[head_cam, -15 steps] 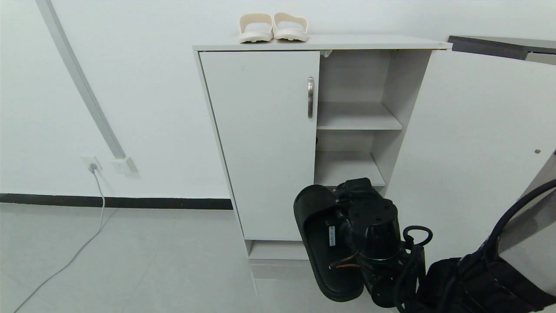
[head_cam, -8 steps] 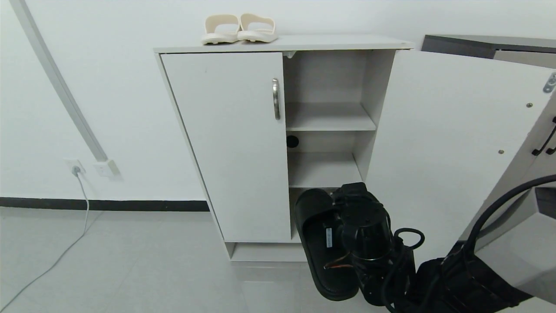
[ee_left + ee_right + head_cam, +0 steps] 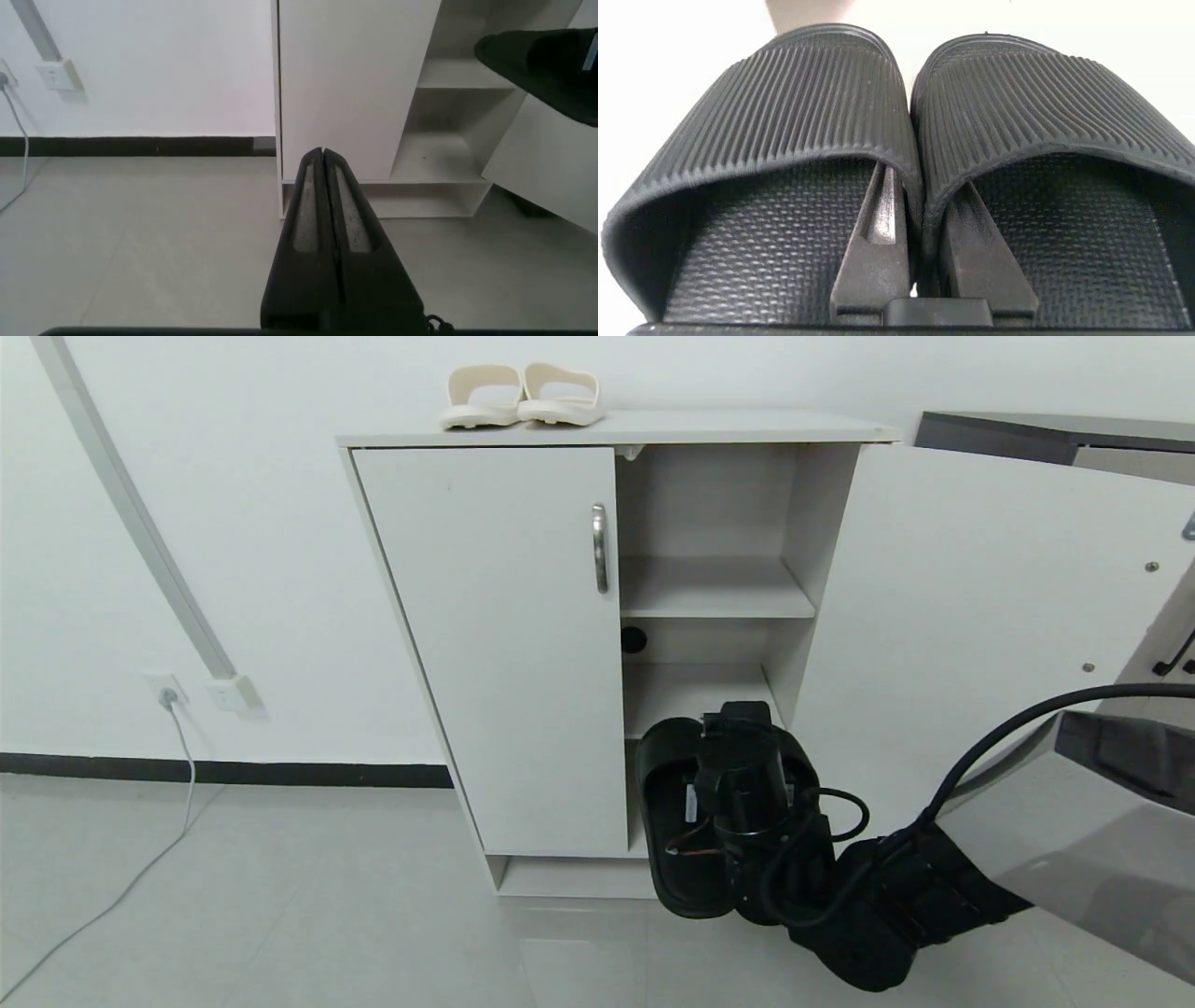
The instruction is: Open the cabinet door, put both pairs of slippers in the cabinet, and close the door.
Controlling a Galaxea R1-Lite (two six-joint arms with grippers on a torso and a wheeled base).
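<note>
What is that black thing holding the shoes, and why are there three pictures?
It is a robot with two arms, each ending in a claw. One picture comes from a camera on its head; the other two come from cameras on its wrists. The right claw pinches a pair of black slippers in front of the white cabinet, whose right door stands open. The left claw is shut and holds nothing. Cream slippers sit on the cabinet's top.
</note>
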